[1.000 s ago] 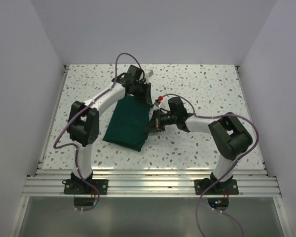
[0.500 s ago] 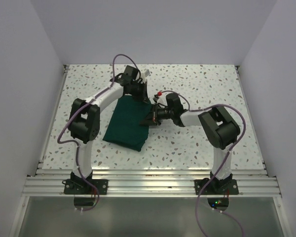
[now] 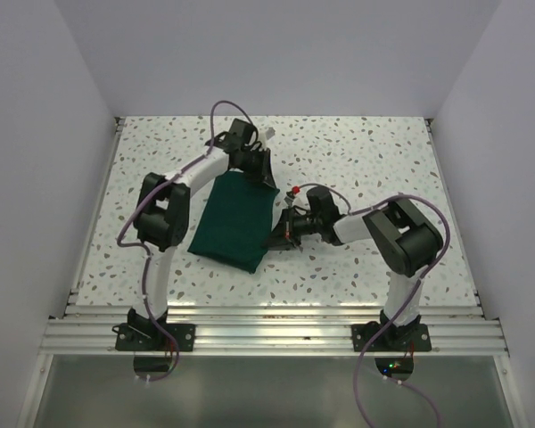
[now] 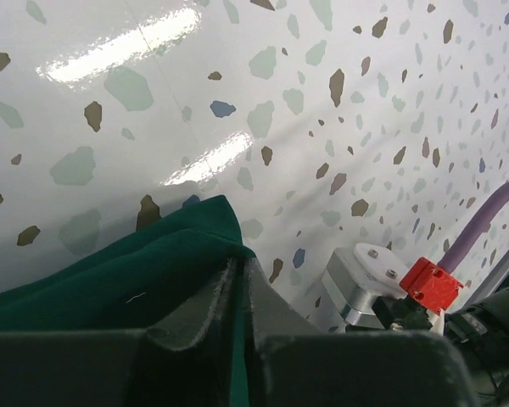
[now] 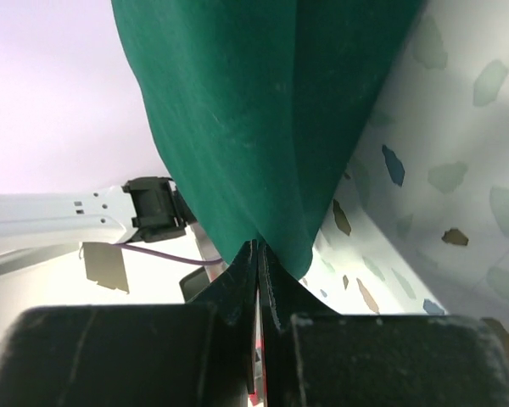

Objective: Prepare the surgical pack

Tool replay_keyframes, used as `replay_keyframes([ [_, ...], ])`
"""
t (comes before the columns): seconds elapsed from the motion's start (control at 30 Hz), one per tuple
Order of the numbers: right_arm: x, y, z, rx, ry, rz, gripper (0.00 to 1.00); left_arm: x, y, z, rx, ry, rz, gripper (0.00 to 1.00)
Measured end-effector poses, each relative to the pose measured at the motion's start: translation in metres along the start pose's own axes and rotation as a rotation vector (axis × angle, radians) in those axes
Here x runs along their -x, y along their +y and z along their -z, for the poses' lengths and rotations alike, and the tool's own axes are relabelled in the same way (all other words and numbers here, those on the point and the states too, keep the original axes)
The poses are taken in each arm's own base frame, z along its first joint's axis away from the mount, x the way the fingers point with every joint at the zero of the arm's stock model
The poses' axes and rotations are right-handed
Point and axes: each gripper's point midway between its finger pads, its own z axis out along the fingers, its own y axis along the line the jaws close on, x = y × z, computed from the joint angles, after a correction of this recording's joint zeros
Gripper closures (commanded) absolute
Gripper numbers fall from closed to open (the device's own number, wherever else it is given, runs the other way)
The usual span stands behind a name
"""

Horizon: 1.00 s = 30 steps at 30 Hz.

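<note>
The surgical pack (image 3: 231,223), a dark green drape folded into a rectangle, lies on the speckled table between the arms. My left gripper (image 3: 266,179) is at its far right corner. In the left wrist view the left gripper (image 4: 238,273) is shut, with green cloth (image 4: 144,275) pinched between the fingers. My right gripper (image 3: 277,239) is low at the pack's right edge. In the right wrist view the right gripper (image 5: 257,253) is shut at the tips, and the drape's (image 5: 254,110) folds run down into them.
The white speckled table (image 3: 366,160) has raised walls on the left, right and back. A metal rail (image 3: 267,334) runs along the near edge by the arm bases. The right arm's wrist with a red part (image 4: 429,284) sits close beside the left gripper.
The right gripper moved down at the pack's right edge. The left gripper closed on the far right corner. The pack stayed in place.
</note>
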Motion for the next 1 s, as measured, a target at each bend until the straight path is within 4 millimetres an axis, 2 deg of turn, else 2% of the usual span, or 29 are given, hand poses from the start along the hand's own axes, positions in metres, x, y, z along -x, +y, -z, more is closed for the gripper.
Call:
replay_keyframes([
  [0.1,-0.004,0.004,0.005,-0.014,0.007,0.015,1.0,0.005,-0.002,0.005,0.015,-0.014,-0.006,0.78],
  [0.2,-0.005,0.013,0.011,-0.029,0.016,0.044,1.0,0.005,-0.004,0.022,0.049,-0.033,-0.01,0.74],
  [0.27,-0.003,0.024,0.015,-0.04,0.02,0.082,1.0,0.001,-0.008,0.045,0.084,-0.056,-0.013,0.74],
  [0.37,0.003,0.039,0.021,-0.072,0.021,0.15,1.0,-0.008,-0.02,0.092,0.124,-0.108,-0.026,0.75],
  [0.47,0.004,0.044,0.031,-0.147,0.017,0.221,1.0,-0.032,-0.031,0.147,0.169,-0.177,-0.023,0.82],
  [0.53,0.003,0.042,0.038,-0.215,0.017,0.268,1.0,-0.06,-0.03,0.176,0.207,-0.208,0.01,0.9],
  [0.6,-0.003,0.038,0.045,-0.281,0.03,0.312,1.0,-0.096,-0.019,0.193,0.252,-0.216,0.06,0.96],
  [0.7,-0.022,0.03,0.052,-0.358,0.078,0.358,1.0,-0.154,0.005,0.198,0.327,-0.174,0.154,0.98],
  [0.77,-0.036,0.025,0.052,-0.395,0.12,0.379,1.0,-0.192,0.022,0.192,0.377,-0.111,0.226,1.0],
  [0.83,-0.053,0.021,0.047,-0.423,0.168,0.403,1.0,-0.221,0.038,0.182,0.419,-0.035,0.283,1.0],
  [0.9,-0.07,0.02,0.04,-0.443,0.211,0.437,1.0,-0.242,0.049,0.172,0.458,0.038,0.327,1.0],
  [1.0,-0.095,0.022,0.027,-0.453,0.264,0.492,1.0,-0.253,0.062,0.163,0.509,0.091,0.351,1.0],
])
